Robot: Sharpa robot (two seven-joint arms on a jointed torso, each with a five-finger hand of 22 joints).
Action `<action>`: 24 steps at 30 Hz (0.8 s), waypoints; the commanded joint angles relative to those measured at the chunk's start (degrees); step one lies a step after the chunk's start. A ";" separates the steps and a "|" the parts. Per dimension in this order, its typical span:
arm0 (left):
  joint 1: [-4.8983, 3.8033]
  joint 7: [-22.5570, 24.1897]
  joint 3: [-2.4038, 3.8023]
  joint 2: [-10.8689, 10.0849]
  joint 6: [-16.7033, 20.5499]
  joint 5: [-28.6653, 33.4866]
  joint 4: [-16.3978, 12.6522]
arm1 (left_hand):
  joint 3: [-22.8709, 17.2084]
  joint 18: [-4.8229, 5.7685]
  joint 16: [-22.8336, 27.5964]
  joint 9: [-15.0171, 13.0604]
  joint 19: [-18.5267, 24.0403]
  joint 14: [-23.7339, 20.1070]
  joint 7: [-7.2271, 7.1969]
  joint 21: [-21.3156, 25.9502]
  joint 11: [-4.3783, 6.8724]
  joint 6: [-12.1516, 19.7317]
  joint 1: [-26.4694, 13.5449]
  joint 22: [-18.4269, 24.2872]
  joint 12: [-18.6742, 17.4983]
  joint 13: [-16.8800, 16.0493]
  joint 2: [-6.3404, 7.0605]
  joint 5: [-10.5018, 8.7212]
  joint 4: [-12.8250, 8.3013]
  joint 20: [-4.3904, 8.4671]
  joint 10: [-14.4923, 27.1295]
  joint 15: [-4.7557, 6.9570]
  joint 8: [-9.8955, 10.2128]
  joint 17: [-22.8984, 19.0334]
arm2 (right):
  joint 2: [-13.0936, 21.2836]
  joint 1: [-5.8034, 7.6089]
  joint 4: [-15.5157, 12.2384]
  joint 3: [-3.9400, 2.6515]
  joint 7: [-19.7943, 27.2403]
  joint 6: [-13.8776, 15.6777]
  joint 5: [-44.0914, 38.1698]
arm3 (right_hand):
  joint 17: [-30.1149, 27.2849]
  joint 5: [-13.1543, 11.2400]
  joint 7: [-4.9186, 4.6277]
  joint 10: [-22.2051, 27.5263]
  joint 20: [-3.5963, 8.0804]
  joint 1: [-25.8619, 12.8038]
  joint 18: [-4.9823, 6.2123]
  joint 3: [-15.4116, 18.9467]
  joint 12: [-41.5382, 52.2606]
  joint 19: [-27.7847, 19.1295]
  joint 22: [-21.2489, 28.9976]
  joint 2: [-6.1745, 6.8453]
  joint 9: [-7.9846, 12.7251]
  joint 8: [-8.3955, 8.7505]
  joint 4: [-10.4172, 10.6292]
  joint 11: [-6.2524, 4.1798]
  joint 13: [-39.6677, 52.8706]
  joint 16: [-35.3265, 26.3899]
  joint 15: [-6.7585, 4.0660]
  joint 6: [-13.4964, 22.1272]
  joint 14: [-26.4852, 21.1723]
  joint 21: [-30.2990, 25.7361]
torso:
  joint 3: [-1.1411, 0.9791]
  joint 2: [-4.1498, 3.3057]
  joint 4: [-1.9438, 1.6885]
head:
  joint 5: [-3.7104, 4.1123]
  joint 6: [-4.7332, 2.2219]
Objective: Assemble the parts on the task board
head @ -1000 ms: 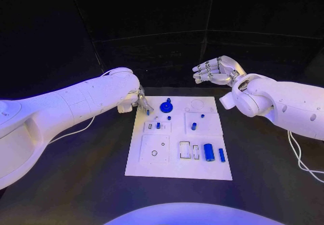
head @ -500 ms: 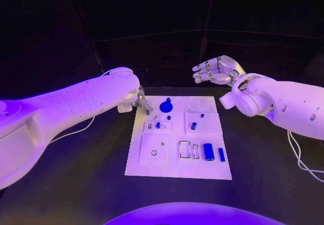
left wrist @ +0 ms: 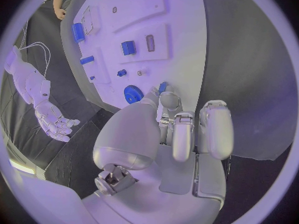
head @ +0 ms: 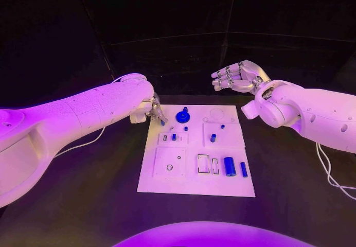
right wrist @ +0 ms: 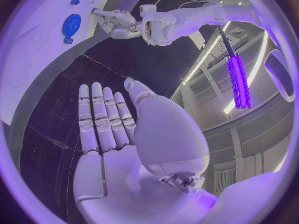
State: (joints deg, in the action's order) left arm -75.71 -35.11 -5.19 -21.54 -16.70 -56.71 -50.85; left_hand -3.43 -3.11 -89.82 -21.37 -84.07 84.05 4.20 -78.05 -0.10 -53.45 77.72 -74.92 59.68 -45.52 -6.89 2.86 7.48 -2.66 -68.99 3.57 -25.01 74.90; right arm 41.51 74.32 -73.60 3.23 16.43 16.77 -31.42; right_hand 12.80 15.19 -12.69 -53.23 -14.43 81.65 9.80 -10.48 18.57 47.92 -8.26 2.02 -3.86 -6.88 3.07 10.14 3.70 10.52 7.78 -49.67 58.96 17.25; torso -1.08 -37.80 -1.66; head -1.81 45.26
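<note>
Task board (head: 194,185) lies mid-table, long axis running near to far. Some parts look seated: a blue gear (head: 183,118) far-centre, small pegs mid-board. A blue cylinder (head: 230,166) and thin bar (head: 243,170) lie loose near-right, both pointing near-far. Judged midway. Left hand (head: 155,110) pinches a small blue part (left wrist: 162,87) at the board's far-left edge. Right hand (head: 237,76) hovers beyond the far-right corner, fingers close together, holding nothing.

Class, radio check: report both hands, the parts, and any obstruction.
Left hand pinching a small blue part at the board's far left corner. Right hand open, raised beyond the board. Nothing blocking.
</note>
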 commanded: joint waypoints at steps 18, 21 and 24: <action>-0.15 2.43 0.03 -5.27 7.60 3.33 -7.13 | -24.85 -0.34 -0.18 -2.19 -0.58 5.95 0.14 0.18 0.53 -0.09 -4.61 -0.08 -0.89 1.23 5.02 0.33 -8.62 0.46 -1.34 0.42 -3.41 15.10 | 0.29 0.11 0.13 -0.05 0.52 -0.65 0.17 | -0.09 0.29 -1.38 0.04 0.07 -0.69 0.63 -0.39 0.35 0.56 0.11 -0.16 0.03 0.19 -0.12 0.27 -0.10 -0.24 0.02 -0.16 0.36 -0.45 | -0.17 0.23 -0.46 | 0.04 -0.01; -0.25 2.52 0.03 -7.32 9.75 3.87 -10.41 | -27.71 -0.33 -0.18 -2.74 -0.63 5.95 -0.09 0.21 0.48 0.11 -6.33 -0.15 -0.71 1.13 5.97 0.32 -9.09 0.52 -1.75 0.57 -4.29 15.10 | 0.32 0.11 0.24 -0.05 0.51 -0.72 0.17 | -0.09 0.29 -1.38 0.04 0.07 -0.69 0.63 -0.39 0.35 0.56 0.11 -0.16 0.03 0.19 -0.12 0.27 -0.10 -0.24 0.02 -0.16 0.36 -0.45 | -0.27 0.31 -0.62 | 0.01 0.03; -0.30 2.56 0.02 -9.43 12.15 4.95 -13.92 | -29.64 -0.27 -0.18 -3.19 -0.78 5.95 -0.31 -0.02 0.68 -0.15 -7.54 -0.49 -0.29 0.57 6.83 0.32 -9.51 0.62 -2.41 0.62 -5.11 15.10 | 0.34 0.11 0.34 -0.05 0.49 -0.83 0.17 | -0.09 0.29 -1.38 0.04 0.07 -0.69 0.63 -0.39 0.35 0.56 0.11 -0.16 0.03 0.19 -0.12 0.27 -0.10 -0.24 0.02 -0.16 0.36 -0.45 | -0.26 0.35 -0.69 | -0.08 0.05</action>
State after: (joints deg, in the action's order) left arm -75.91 -33.40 -5.21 -30.64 -9.31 -53.84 -63.78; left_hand -26.01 -3.11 -89.82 -24.40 -83.86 83.84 4.18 -78.05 0.53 -53.45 70.52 -74.91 59.03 -44.71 -0.02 3.15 4.70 -2.46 -71.06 3.79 -29.83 74.91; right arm 41.84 74.32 -73.26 3.23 16.42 16.50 -31.42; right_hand 12.81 15.19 -12.69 -53.23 -14.22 81.33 9.80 -10.62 18.57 48.14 -8.21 1.70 -3.86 -6.88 2.92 10.14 3.66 10.52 7.78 -49.67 58.96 17.00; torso -1.29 -37.53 -2.19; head -1.79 45.30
